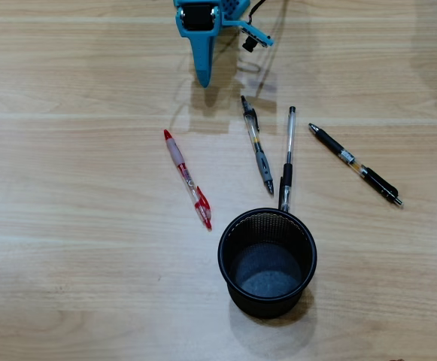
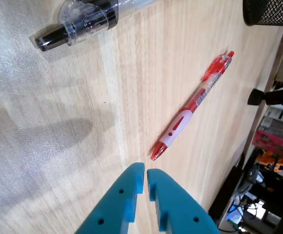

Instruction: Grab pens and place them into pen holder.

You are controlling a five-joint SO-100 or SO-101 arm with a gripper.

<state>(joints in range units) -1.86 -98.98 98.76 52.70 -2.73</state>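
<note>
My blue gripper [image 1: 204, 79] hangs at the top of the overhead view, shut and empty; in the wrist view its tips [image 2: 145, 171] nearly touch. A red pen [image 1: 187, 178] lies left of centre and shows in the wrist view [image 2: 192, 105] just beyond the fingertips. A grey-grip clear pen [image 1: 257, 144], a black-grip clear pen [image 1: 287, 158] and a black pen [image 1: 356, 165] lie to the right of it. The black-grip pen's lower end touches the rim of the black mesh pen holder [image 1: 232, 284], which stands upright and empty. A clear pen's end [image 2: 80, 22] shows at the wrist view's top.
The wooden table [image 1: 68, 263] carries only these things. In the wrist view the table edge runs down the right side, with clutter [image 2: 273, 146] on the floor beyond it. The holder's rim [image 2: 270, 12] shows at the top right of that view.
</note>
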